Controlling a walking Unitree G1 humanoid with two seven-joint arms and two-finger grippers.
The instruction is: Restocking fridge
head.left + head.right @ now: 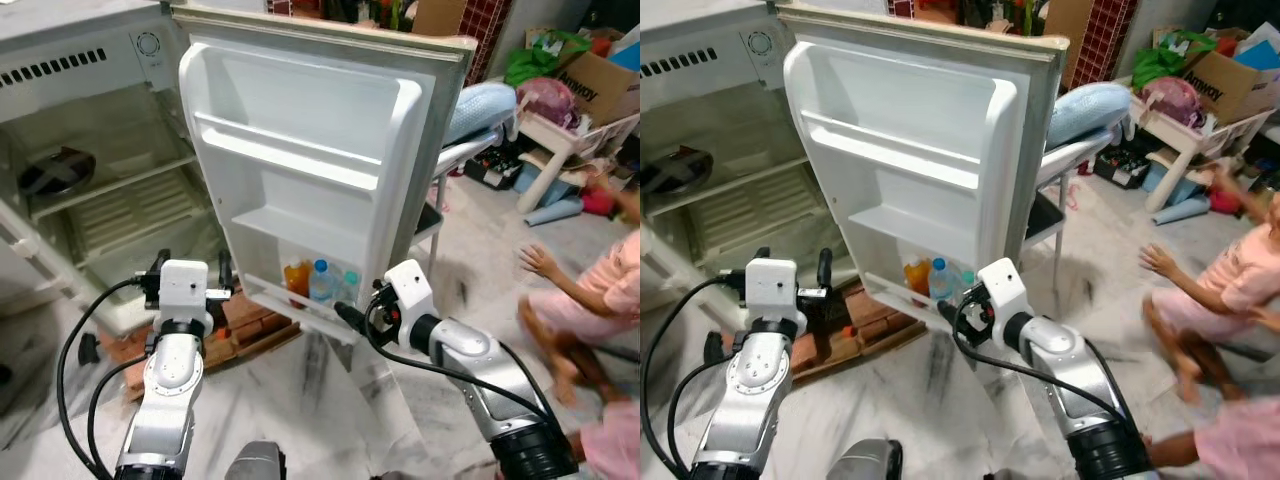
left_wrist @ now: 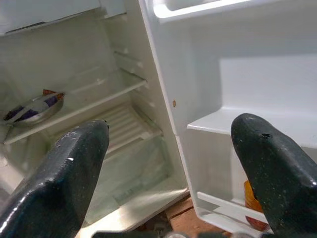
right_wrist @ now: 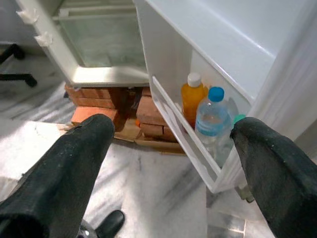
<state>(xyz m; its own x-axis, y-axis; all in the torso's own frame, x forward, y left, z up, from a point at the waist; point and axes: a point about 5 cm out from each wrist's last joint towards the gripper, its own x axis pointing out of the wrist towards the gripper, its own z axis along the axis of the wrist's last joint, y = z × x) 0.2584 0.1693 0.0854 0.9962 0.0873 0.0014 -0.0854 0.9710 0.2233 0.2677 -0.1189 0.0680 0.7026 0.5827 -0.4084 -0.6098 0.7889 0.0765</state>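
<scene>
The fridge stands open, and its white door [image 1: 310, 170] swings out toward me. On the door's bottom shelf stand an orange juice bottle [image 3: 192, 99], a clear water bottle [image 3: 212, 116] with a blue cap, and a green-capped bottle [image 3: 238, 119] to the right of them. My right gripper [image 3: 168, 158] is open and holds nothing, just in front of and below that shelf. My left gripper [image 2: 168, 163] is also open and holds nothing. It is raised before the fridge's lower compartment, at the door's hinge side. The door's upper shelves are bare.
A dark bowl [image 1: 55, 170] sits on a shelf inside the fridge. Red bricks [image 1: 250, 320] prop the fridge off the marble floor. A chair with a blue cushion [image 1: 480, 110] stands behind the door. A person in pink [image 1: 590, 290] sits on the floor at right, near boxes and clutter.
</scene>
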